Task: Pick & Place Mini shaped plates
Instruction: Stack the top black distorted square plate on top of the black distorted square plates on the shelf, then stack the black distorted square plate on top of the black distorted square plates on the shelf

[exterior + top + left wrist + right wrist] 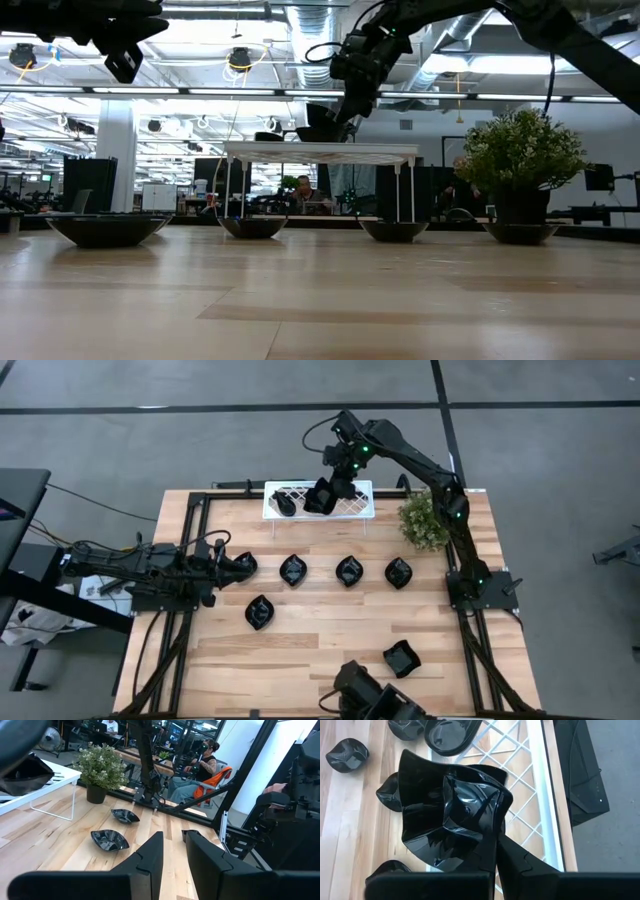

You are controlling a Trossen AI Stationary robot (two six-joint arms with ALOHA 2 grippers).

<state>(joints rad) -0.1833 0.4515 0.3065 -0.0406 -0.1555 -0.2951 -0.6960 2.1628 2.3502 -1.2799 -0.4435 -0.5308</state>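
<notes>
The right gripper (325,493), fingers clamped on a glossy black square mini plate (452,810), holds it above the white lattice rack (355,503) at the table's far edge, apparently the placing step; next it likely needs lowering and releasing beside the black teardrop plate (285,506), while the left gripper (174,851) waits partly open and empty at the left.

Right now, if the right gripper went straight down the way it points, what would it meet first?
Probably the white lattice rack: the right gripper, shut on a square plate, hangs directly above it. How far above is unclear.

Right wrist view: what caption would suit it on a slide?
Right gripper shut on a square black plate, held above the white lattice rack.
</notes>
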